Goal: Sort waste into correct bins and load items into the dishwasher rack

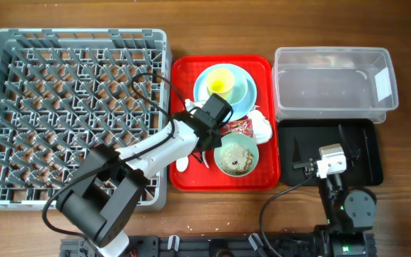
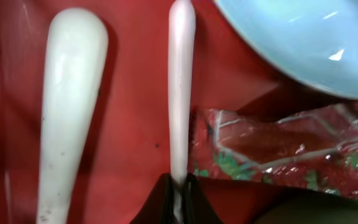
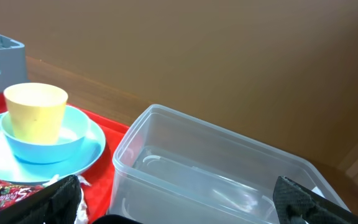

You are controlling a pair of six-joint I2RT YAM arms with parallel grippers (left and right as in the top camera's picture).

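Note:
My left gripper (image 2: pixel 180 190) is low over the red tray (image 1: pixel 184 78) and shut on the thin handle of a white plastic utensil (image 2: pixel 181 93); I cannot tell whether it is the spoon or the fork. A second white utensil (image 2: pixel 67 112) lies beside it. The red snack wrapper (image 2: pixel 278 149) and the blue plate (image 2: pixel 309 43) are just right of it. The yellow cup (image 1: pixel 220 82) stands in a blue bowl on the plate. The green bowl (image 1: pixel 236 155) holds food scraps. The napkin (image 1: pixel 262 127) lies at the tray's right edge. My right gripper (image 3: pixel 179 208) is open and empty above the black tray (image 1: pixel 359 153).
The grey dishwasher rack (image 1: pixel 73 114) fills the left of the table, and my left arm crosses its right corner. The clear tub (image 1: pixel 334 82) stands behind the black tray and directly ahead in the right wrist view (image 3: pixel 216 168).

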